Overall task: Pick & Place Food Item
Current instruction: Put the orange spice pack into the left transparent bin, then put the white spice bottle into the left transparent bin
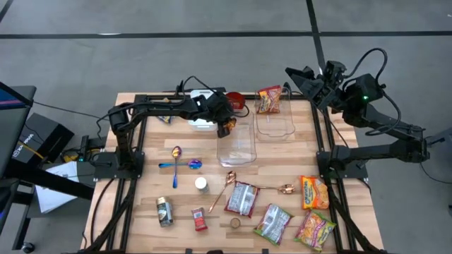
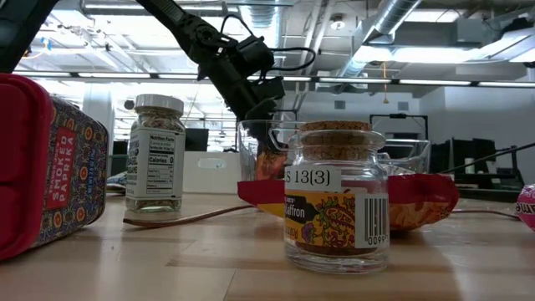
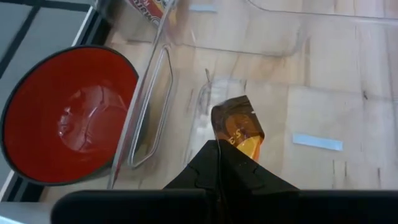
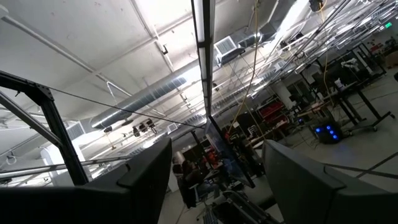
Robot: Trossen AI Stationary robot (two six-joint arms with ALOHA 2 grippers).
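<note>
Left tool: clamped shut on a small orange-brown packet, hanging above the far-left corner of a clear container.
Packet: pinched by one end between the closed fingers, lower end dangling free over the clear container's rim, off the tabletop.
Clear container: empty-looking, mid tabletop; a second clear container just beside it toward the right arm, with an orange snack bag leaning in its far end.
Red bowl: at the tabletop's far edge, just beside the clear container, nothing visible inside.
Right tool: raised off past the far right corner of the tabletop, fingers part open, holding nothing, pointed at the ceiling.
Near tabletop: four spoons, white-capped jar, tin, several snack bags lying flat, well apart from the left tool.
Low view: corked spice jar nearest the camera, labelled shaker behind it, red pack at the side.
</note>
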